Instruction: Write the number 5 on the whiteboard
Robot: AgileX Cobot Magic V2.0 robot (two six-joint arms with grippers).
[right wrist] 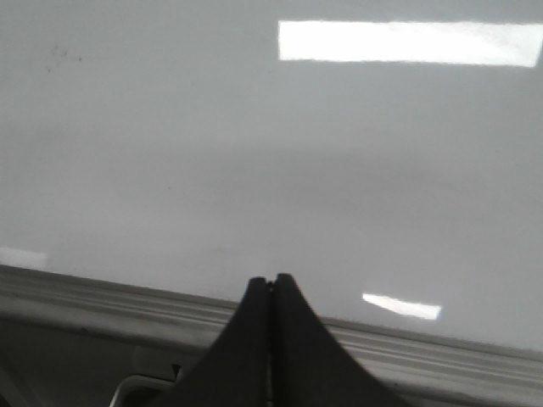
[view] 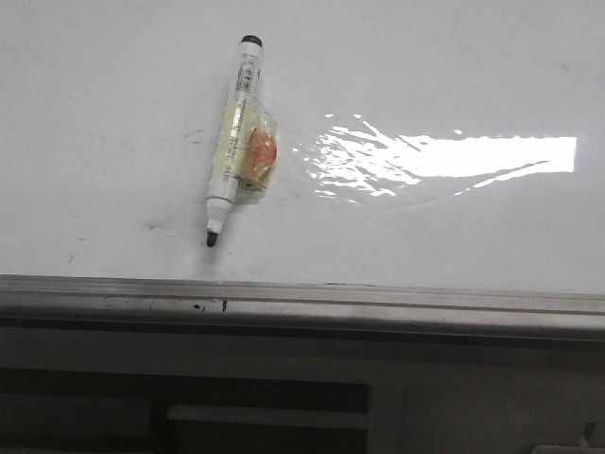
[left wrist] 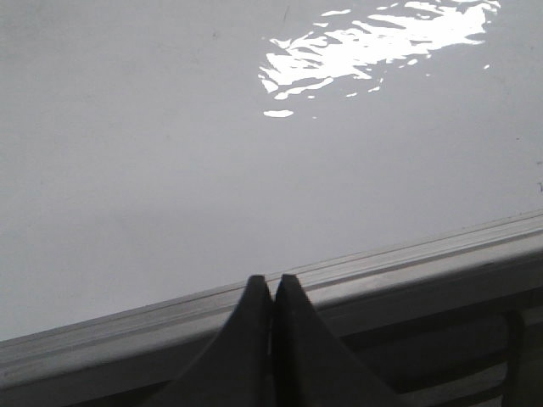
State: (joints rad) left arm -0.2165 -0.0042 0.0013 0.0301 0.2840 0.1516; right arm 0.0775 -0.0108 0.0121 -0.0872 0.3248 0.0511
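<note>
The whiteboard (view: 425,76) lies flat and glossy, with a bright glare patch and a grey metal edge rail (view: 302,301) along its near side. A white marker (view: 233,142) with a black tip lies on it left of centre, tip toward the rail, with a clear tape wad and something orange stuck to its barrel. No number 5 shows on the board, only faint smudges. My left gripper (left wrist: 271,278) is shut and empty over the rail. My right gripper (right wrist: 271,278) is shut and empty over the rail too. Neither gripper shows in the front view.
The board also fills the left wrist view (left wrist: 170,153) and the right wrist view (right wrist: 254,153). Below the rail is a dark grey frame with slots (view: 265,411). Small dark specks (view: 198,305) mark the rail near the marker tip.
</note>
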